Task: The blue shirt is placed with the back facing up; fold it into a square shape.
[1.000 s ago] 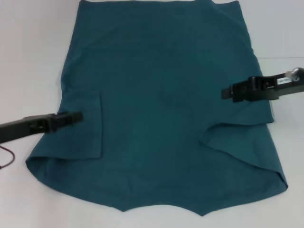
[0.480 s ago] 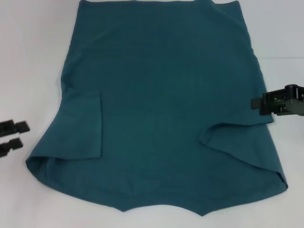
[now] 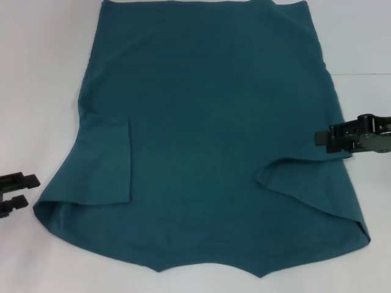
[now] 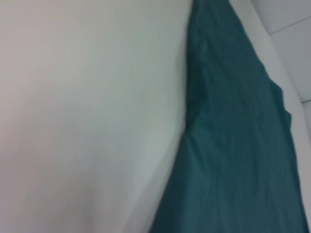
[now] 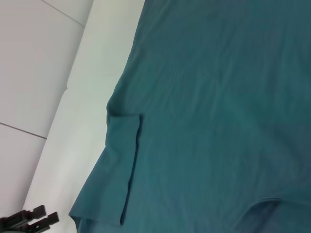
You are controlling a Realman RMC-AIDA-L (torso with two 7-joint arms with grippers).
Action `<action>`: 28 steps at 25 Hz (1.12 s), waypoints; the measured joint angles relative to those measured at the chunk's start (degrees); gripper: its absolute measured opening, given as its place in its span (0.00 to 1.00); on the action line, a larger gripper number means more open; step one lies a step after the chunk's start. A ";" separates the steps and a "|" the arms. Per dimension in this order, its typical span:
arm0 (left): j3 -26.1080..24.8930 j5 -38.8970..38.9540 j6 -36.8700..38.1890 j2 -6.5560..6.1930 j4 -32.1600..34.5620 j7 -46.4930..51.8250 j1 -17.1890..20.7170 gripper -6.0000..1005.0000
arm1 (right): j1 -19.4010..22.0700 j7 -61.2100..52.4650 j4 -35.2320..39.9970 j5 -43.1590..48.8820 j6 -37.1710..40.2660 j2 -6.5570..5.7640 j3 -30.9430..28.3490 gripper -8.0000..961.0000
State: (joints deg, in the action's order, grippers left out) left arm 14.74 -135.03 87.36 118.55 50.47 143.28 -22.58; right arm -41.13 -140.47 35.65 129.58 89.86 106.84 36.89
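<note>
The blue shirt [image 3: 214, 134] is lying spread flat across the white table [image 3: 36, 73], filling most of the middle of it and running off the far edge of the head view. Both sleeves are lying folded inward over the body: the one on the robot's left is making a narrow flap with a straight vertical edge, the one on the right a wider, slanted flap whose edge is curling up a little. The near edge is sagging into an uneven line with a shallow notch in the middle, and the left side is bulging out and wrinkling slightly.

The left gripper [image 3: 13, 194] is sitting low at the left border of the head view, over bare table and just clear of the shirt's near-left corner. Its two fingers are standing apart with a gap showing between them, and they are holding nothing. It also shows, small, in a corner of the right wrist view [image 5: 30, 219].

The right gripper [image 3: 324, 139] is hovering at the shirt's right side edge, its tip overlapping the fabric just above the folded sleeve. It is partly open.

Bare table is lying open on both sides of the shirt.
</note>
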 joint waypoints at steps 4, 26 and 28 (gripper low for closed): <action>1.37 -0.08 -3.33 0.01 -2.12 0.00 -0.24 0.61 | 0.11 0.02 -0.22 -0.04 -0.13 0.04 0.02 0.52; 3.43 -0.15 -9.93 0.09 -5.54 -0.15 -0.84 0.61 | 0.44 0.02 -0.50 -0.21 -1.08 0.13 -0.51 0.52; 3.53 -0.15 -10.18 0.10 -5.87 -0.28 -0.89 0.61 | 0.44 0.02 -0.50 -0.21 -1.09 0.12 -0.51 0.52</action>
State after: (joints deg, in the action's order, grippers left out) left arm 18.26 -135.18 77.18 118.65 44.60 143.00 -23.47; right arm -40.69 -140.45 35.15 129.37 88.77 106.97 36.38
